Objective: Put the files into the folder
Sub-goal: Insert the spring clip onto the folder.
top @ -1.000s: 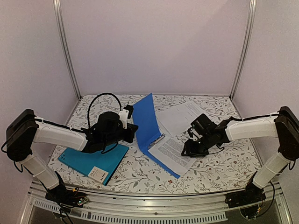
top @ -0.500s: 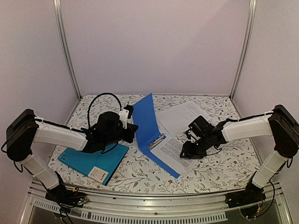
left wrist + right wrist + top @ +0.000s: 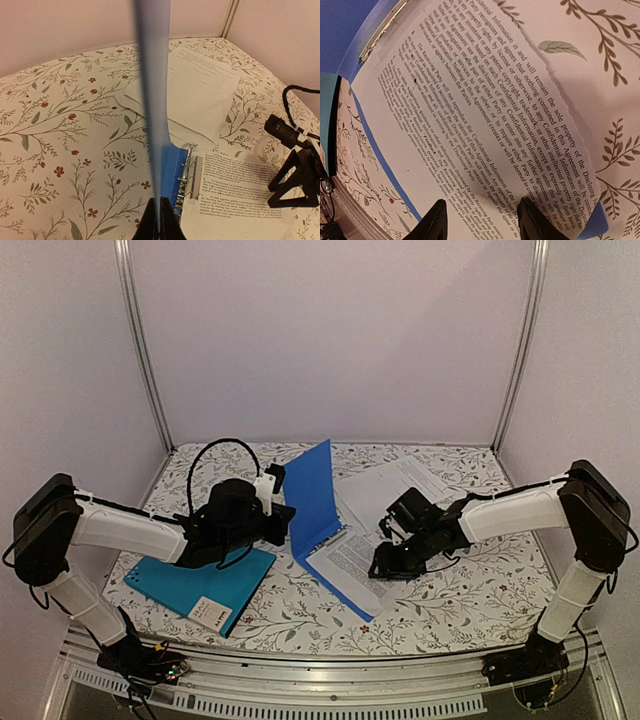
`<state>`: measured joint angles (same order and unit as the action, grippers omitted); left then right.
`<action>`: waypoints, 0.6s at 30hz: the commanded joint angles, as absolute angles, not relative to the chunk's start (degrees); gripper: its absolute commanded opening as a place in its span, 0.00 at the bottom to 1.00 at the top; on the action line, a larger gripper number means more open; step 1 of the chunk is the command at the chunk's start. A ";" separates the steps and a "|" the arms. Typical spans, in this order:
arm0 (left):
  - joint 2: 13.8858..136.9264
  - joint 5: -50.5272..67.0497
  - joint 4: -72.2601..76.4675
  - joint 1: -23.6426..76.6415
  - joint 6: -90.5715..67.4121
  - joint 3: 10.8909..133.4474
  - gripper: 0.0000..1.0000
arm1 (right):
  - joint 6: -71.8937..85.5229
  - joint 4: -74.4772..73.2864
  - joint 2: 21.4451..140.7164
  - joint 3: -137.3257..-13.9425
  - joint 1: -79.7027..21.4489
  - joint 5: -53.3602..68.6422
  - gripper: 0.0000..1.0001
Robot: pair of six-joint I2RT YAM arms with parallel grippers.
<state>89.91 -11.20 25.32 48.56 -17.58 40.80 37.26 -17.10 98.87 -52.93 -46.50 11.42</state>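
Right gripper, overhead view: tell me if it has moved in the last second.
Yes. The right gripper has moved left, ending closer to the upright blue cover, which stayed put.

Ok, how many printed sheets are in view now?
2. One sheet lies on the lower flap of the open blue folder, by its clip; the other lies on the table behind it. Any further sheets underneath would be hidden.

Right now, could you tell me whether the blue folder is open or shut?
Open: the left gripper pinches the blue folder cover upright, baring its metal clip and the printed sheet on the lower half.
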 commanded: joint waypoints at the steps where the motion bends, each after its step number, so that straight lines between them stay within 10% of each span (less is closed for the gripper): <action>1: 90.75 -10.35 24.34 49.83 -17.16 41.31 0.00 | 36.85 -17.40 101.37 -54.16 -47.06 12.28 0.49; 18: 90.41 -10.07 24.35 50.01 -17.03 41.26 0.00 | 37.28 -18.02 101.10 -55.17 -47.21 11.19 0.49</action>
<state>89.91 -11.16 25.41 48.77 -17.56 40.80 37.28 -16.86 100.40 -54.59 -46.83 11.73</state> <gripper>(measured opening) 0.005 0.491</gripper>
